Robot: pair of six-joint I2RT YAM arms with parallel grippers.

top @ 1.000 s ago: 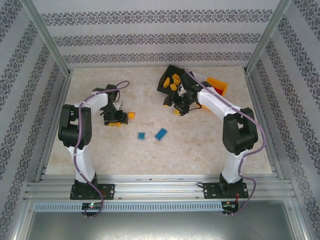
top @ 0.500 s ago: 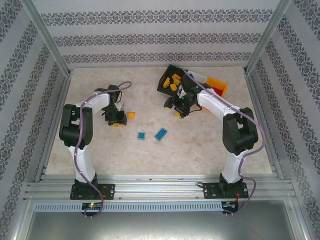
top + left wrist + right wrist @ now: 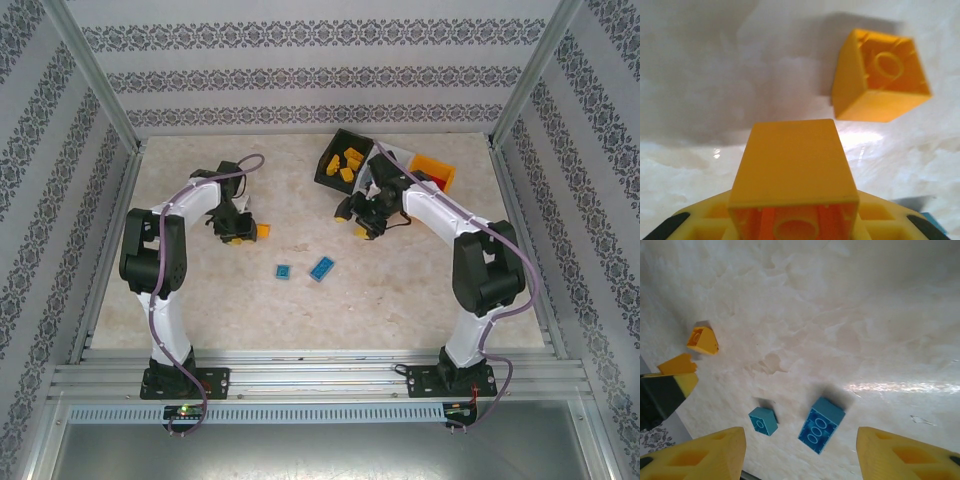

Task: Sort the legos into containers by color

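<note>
L end effector [image 3: 236, 232] pinches yellow brick [image 3: 792, 165]; R end effector [image 3: 800, 452] gapes, empty. Next, prob.: lift, carry to black bin [image 3: 324, 170], 2 o'clock.

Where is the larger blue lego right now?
In the top view, the larger blue lego lies on the table near its middle, just right of the smaller blue lego.

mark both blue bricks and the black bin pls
larger blue brick [image 3: 821, 425], right wrist view, middle of its upward face
small blue brick [image 3: 763, 421], right wrist view, middle of its upward face
black bin [image 3: 325, 170], top external view, its near-left wall
</note>
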